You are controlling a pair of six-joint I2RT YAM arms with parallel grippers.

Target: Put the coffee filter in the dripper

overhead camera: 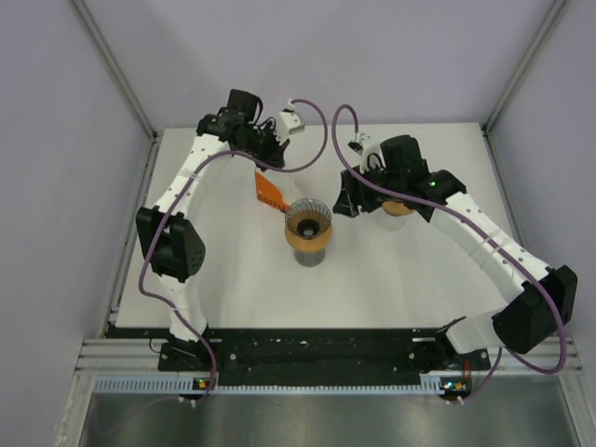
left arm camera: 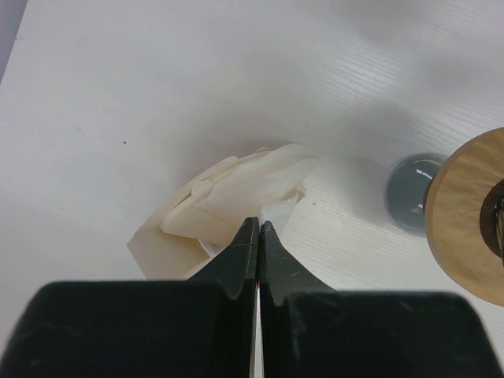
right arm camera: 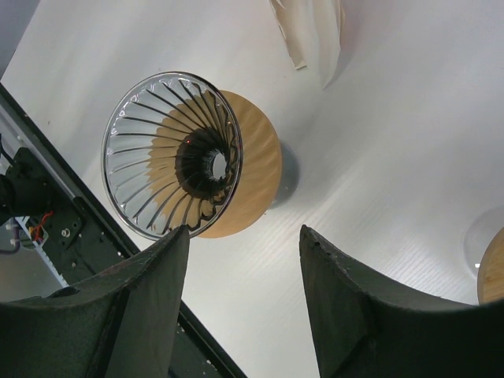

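Note:
The coffee filters (left arm camera: 236,193) are a crumpled cream and white paper pile on the white table; they also show at the top of the right wrist view (right arm camera: 311,31). My left gripper (left arm camera: 258,225) is shut, with the white top sheet's edge running into its tips. In the top view the left gripper (overhead camera: 266,166) is at the back, left of centre. The dripper (overhead camera: 307,223), a ribbed glass cone in a wooden collar, stands mid-table and shows in the right wrist view (right arm camera: 185,153). My right gripper (right arm camera: 244,232) is open and empty just right of the dripper, and it shows in the top view (overhead camera: 347,202).
An orange packet (overhead camera: 270,191) lies between the left gripper and the dripper. A second wooden disc (left arm camera: 465,220) with a glass round (left arm camera: 411,201) beside it sits to the right, under the right arm (overhead camera: 399,208). Grey walls enclose the table.

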